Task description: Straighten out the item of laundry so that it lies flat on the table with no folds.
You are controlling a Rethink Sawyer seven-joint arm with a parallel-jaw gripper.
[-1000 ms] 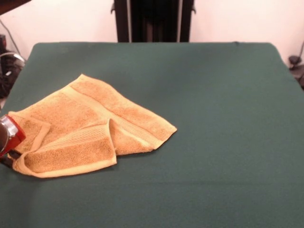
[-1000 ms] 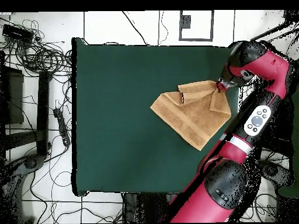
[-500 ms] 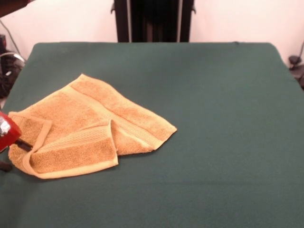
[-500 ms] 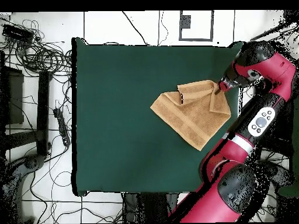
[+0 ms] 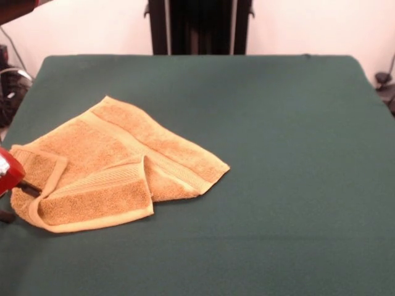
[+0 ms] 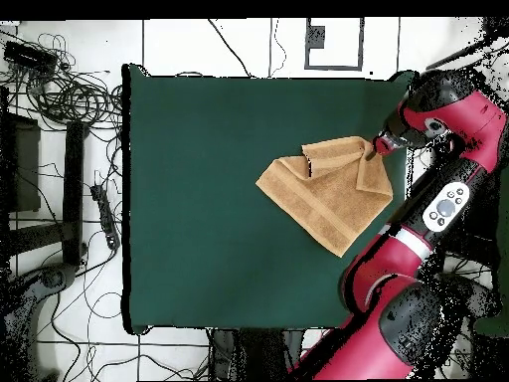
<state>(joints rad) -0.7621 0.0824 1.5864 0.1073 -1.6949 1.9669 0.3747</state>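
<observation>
The towel [image 5: 117, 168] lies crumpled near one long edge of the green bench [image 5: 290, 154], with one corner folded back over itself and a second flap doubled at the corner by the arm. The pincer [image 6: 379, 147] sits at that corner at the bench's edge, touching the cloth; it is open and not gripping. The red arm [image 6: 437, 214] curves alongside the bench.

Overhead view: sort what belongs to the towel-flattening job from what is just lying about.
Belongs to the job:
- orange-tan terry-cloth towel, still folded over on itself
- large table covered in dark green cloth
- red and black arm's hand, at the towel's corner

Just lying about:
- tangled black cables on the floor
- black stand beside the table
</observation>
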